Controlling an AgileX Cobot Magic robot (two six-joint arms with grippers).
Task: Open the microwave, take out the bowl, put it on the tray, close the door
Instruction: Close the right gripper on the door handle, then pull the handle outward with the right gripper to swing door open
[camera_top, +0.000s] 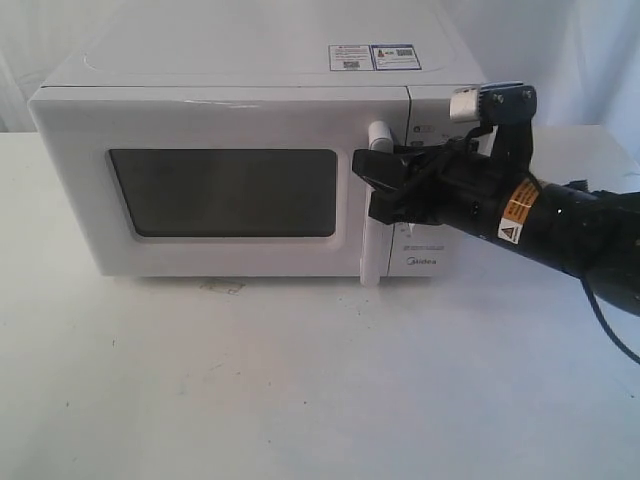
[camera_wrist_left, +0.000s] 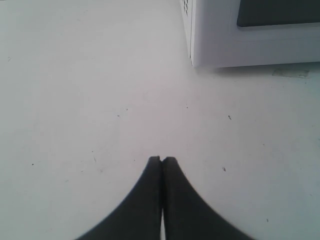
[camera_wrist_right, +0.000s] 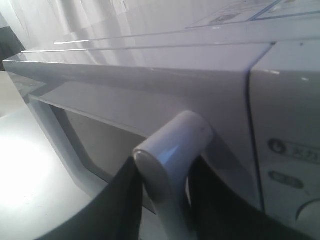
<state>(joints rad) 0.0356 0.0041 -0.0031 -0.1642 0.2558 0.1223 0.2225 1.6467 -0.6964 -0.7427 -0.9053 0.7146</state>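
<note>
The white microwave (camera_top: 250, 100) stands at the back of the table with its door (camera_top: 220, 125) closed. Nothing can be made out through its dark window (camera_top: 222, 192), so the bowl is hidden. My right gripper (camera_top: 368, 175) reaches in from the right at the upper part of the vertical white handle (camera_top: 373, 258). In the right wrist view its black fingers (camera_wrist_right: 122, 200) hug both sides of the handle (camera_wrist_right: 175, 145), so the right gripper (camera_wrist_right: 165, 170) is shut on it. My left gripper (camera_wrist_left: 162, 159) is shut and empty, over bare table short of the microwave's corner (camera_wrist_left: 225, 45).
The right arm (camera_top: 560, 225) covers the microwave's control panel, hiding the knobs. Stickers (camera_top: 375, 57) lie on the microwave's top. White table (camera_top: 300, 380) stretches in front of the oven. No tray shows in any view.
</note>
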